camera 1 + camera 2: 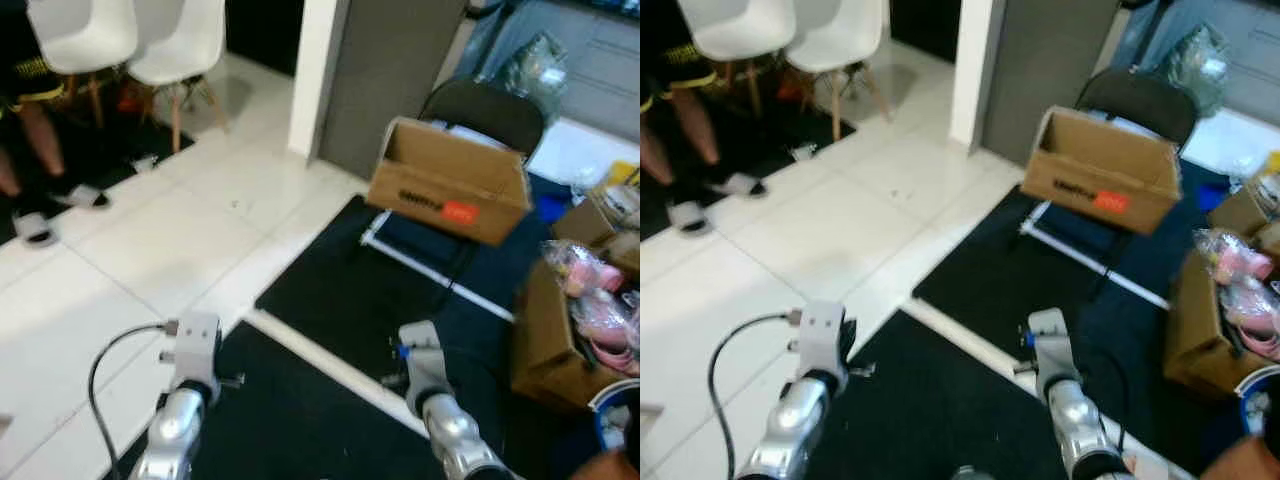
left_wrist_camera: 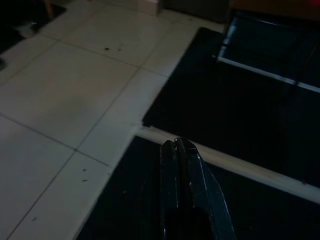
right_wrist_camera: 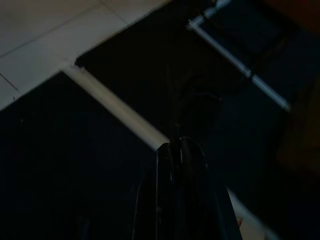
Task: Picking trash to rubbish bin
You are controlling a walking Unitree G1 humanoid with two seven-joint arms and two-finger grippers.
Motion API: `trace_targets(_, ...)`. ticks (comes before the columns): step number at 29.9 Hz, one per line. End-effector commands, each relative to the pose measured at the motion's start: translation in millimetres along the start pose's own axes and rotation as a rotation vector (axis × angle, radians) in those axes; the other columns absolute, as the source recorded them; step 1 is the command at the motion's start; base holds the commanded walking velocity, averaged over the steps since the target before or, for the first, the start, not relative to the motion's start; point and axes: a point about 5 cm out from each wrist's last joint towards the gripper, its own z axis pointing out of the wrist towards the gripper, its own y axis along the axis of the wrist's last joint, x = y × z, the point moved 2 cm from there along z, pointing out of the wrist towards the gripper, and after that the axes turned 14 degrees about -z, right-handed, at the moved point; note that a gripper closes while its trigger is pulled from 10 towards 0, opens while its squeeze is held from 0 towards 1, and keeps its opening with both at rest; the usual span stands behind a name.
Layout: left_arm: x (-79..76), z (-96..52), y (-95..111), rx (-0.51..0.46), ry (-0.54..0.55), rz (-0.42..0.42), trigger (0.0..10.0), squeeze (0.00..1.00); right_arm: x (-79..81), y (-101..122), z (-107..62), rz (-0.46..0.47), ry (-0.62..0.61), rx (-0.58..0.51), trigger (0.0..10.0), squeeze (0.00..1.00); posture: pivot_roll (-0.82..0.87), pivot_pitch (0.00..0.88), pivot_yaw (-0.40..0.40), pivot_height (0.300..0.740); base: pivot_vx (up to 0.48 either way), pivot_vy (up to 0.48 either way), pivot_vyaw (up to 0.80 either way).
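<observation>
Over black mat point(image 2: 240, 120): left claw point(image 2: 180, 145), tips together

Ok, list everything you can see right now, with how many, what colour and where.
Box: one, brown cardboard with a red label, on the black chair.
Black chair: one, ahead right, by the grey wall.
White chairs: two, far left.
Mats: three, black, on the white tile floor.
Carton: one, brown, far right, holding pink packets.
Person's legs: two, far left, in white slippers.
Left pincer: black fingers together, over the near mat.
Right pincer: black fingers together, over the strip between the mats.
</observation>
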Motion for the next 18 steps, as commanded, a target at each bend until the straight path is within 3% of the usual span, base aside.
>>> trace_targets(1,-0.5,-1.5,-6.6,0.028,0.000,0.011,10.0,0.00,-2.3,-8.4,-2.8,0.004,-0.006,0.028,10.0,0.00,0.02,0.071,-0.069,0.740,0.000,0.000,-0.80)
trace_targets(8,0.6,0.2,1.1,0.029,-0.049,0.058,10.0,0.00,2.8,-7.9,-2.4,0.058,-0.036,0.036,10.0,0.00,0.05,0.078,-0.003,0.740,0.000,0.000,-0.80)
trace_targets(12,11.7,0.0,9.4,0.035,-0.073,0.110,10.0,0.00,15.5,-8.9,-4.3,0.107,-0.046,0.045,10.0,0.00,0.10,0.082,0.064,0.740,0.000,0.000,-0.80)
trace_targets(18,24.6,-0.2,14.9,0.037,-0.042,0.096,10.0,0.00,24.3,-7.8,-5.2,0.128,-0.046,0.047,10.0,0.00,0.12,0.092,0.101,0.740,0.000,0.000,-0.80)
